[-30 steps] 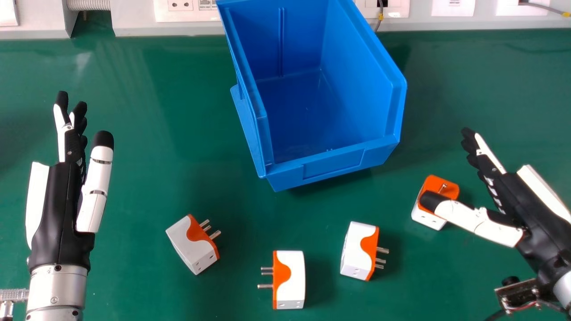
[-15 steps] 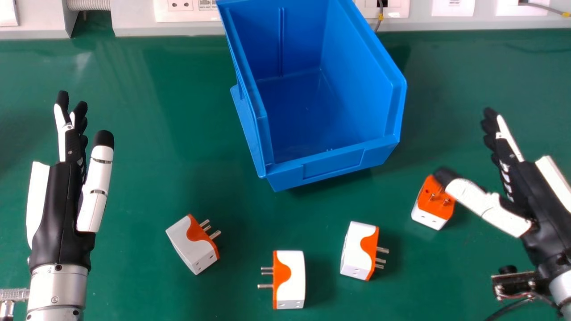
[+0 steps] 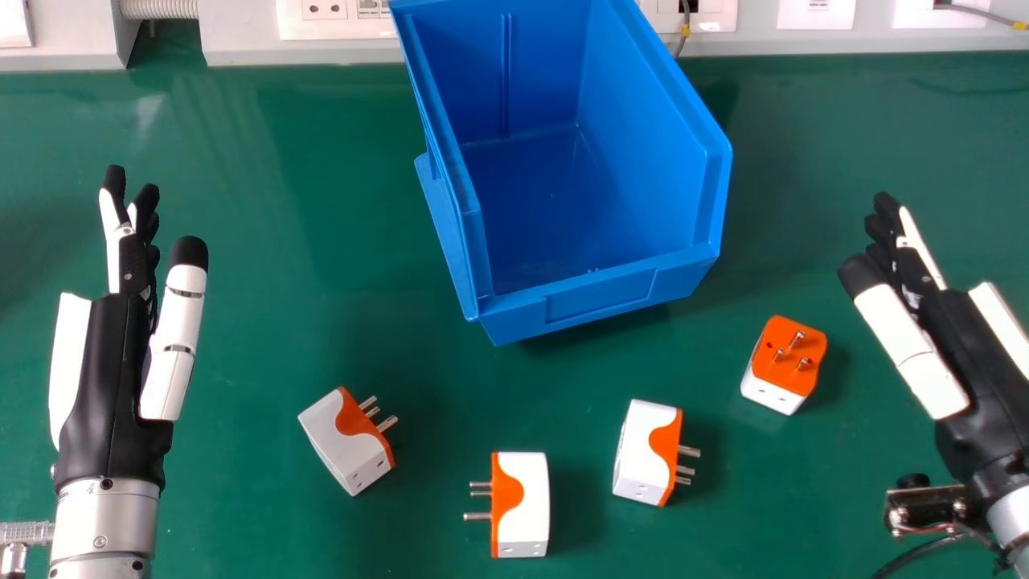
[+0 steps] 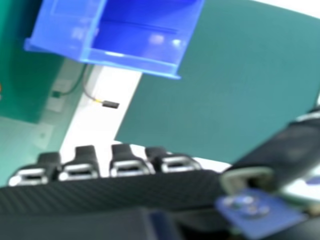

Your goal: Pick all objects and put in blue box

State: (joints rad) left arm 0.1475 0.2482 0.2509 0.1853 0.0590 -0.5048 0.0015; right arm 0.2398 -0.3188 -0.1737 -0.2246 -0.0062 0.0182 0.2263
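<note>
Box [image 3: 599,299] — 4 adapters [image 3: 526,503] outside

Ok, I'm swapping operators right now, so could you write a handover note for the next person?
Left hand: open, holding nothing, at the left of the table.
Right hand: open, holding nothing, right of the pins-up plug adapter.
Adapters on their sides: left one, middle one, one right of that.
Blue box: upright beyond them.
Done: no adapters boxed.
Left: all four.
</note>
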